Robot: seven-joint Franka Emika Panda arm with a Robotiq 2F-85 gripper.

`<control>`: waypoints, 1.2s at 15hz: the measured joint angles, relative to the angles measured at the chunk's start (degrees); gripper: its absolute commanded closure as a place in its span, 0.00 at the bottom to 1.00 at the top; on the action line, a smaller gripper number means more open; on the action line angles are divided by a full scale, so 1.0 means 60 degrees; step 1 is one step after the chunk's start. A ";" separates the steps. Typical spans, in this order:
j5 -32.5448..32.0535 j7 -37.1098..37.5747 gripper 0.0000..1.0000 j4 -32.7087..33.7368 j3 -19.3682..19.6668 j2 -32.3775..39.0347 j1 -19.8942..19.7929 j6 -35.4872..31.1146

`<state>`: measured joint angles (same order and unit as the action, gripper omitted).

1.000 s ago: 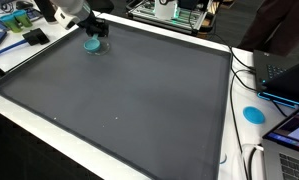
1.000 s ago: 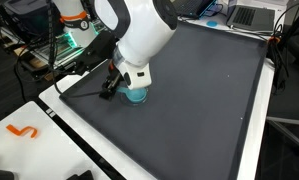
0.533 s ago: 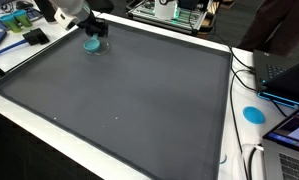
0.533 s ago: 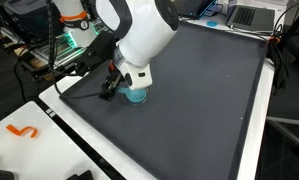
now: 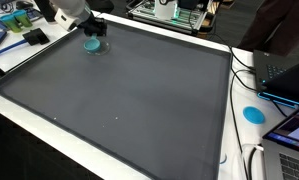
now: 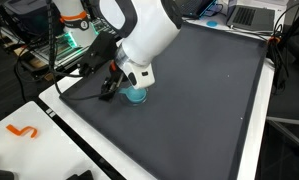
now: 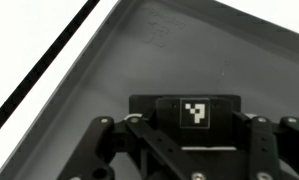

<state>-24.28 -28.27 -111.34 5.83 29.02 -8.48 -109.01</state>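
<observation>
Holding the teal object by the table corner, pincer spread impossible to tell, may knock it off the edge.

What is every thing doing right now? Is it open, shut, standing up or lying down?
gripper: low over the teal cup, holding it; how far open or shut cannot be told.
teal cup: held over the dark mat near its corner, in the gripper.
dark mat: lying flat.
blue disc: lying flat beside the mat.
orange hook: lying flat, off the mat.
laptop: open.
</observation>
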 measured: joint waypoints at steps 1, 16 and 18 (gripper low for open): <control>0.0050 0.0019 0.72 0.0008 0.0001 0.0001 -0.0017 0.0006; 0.1012 -0.0048 0.72 0.0140 0.0001 -0.0180 -0.0324 0.0122; 0.1003 -0.0076 0.72 -0.0004 0.0002 -0.0302 -0.0348 -0.0080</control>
<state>-18.26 -28.73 -111.36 5.85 27.21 -10.56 -109.49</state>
